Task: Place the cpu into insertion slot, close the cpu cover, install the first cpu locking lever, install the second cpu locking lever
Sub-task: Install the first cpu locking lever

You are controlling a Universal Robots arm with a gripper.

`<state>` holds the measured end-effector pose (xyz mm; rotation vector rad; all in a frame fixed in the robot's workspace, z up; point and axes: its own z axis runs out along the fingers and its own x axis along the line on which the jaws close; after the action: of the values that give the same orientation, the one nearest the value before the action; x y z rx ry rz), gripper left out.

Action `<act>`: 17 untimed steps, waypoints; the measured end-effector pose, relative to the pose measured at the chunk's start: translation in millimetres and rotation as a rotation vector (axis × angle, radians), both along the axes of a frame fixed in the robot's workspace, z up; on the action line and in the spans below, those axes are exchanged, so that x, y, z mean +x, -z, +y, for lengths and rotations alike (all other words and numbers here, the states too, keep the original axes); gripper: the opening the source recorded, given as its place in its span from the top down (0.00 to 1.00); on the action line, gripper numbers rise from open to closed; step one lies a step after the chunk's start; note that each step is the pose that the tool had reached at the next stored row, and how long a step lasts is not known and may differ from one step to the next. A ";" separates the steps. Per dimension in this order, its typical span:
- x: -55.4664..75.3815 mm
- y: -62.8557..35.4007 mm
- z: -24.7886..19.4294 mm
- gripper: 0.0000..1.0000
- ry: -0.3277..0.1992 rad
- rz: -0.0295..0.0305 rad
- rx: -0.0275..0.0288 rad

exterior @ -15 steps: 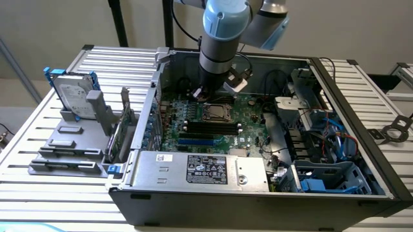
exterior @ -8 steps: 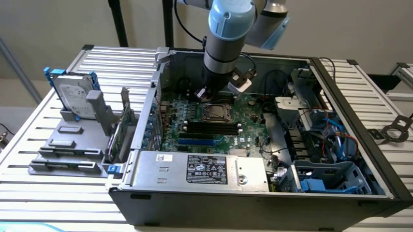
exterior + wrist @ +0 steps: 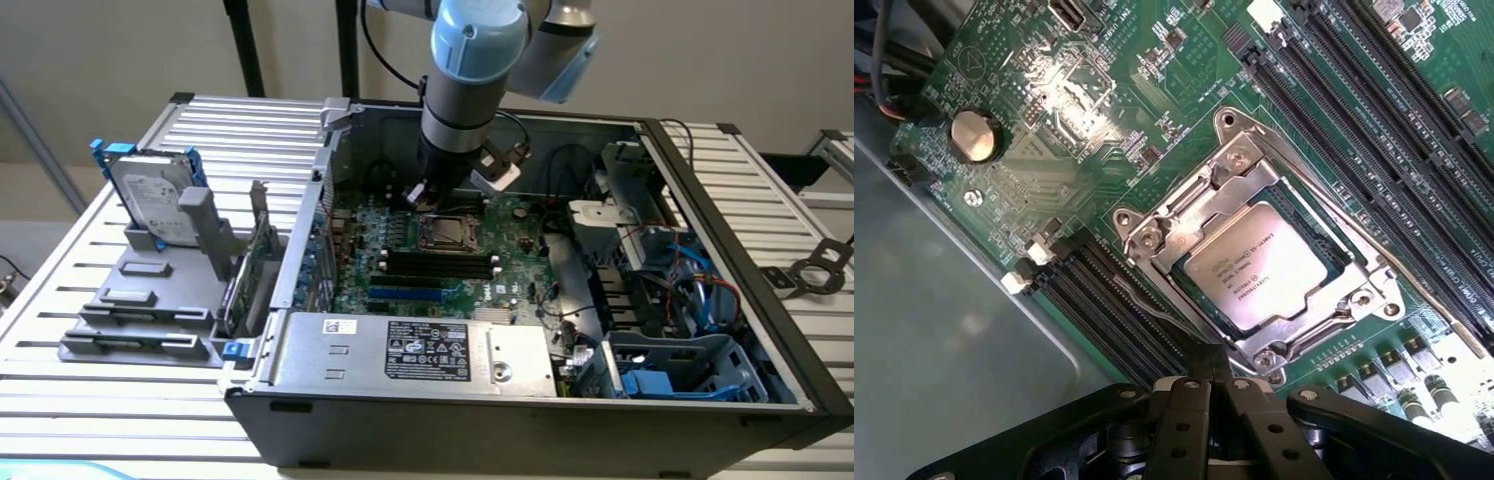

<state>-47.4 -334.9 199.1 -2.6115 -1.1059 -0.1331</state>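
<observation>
The cpu, silvery with printed text, lies flat in the insertion slot on the green motherboard. The cpu cover, a silvery frame, lies down around it, and the chip shows through its window. One thin wire lever runs along the side by the long memory slots, and another runs along the opposite side; I cannot tell whether they are latched. My gripper is shut and empty, its tips just above the socket's edge. In the exterior view the gripper hangs just behind the socket.
The open PC case walls in the motherboard. Black memory slots flank the socket on two sides, and a coin battery sits nearby. A power supply is at the front, cables and drive bays at the exterior view's right, a hard drive outside at its left.
</observation>
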 end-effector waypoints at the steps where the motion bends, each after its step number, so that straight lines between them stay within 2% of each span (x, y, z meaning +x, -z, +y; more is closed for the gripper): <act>1: 0.0 0.0 0.0 0.89 0.000 0.0009 0.0000; 6: 0.0 0.0 0.7 0.89 0.000 0.0047 -0.0003; 17: 0.0 0.1 3.8 0.89 0.000 0.0047 0.0000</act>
<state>-47.4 -331.2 199.0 -2.6105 -1.1044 -0.1270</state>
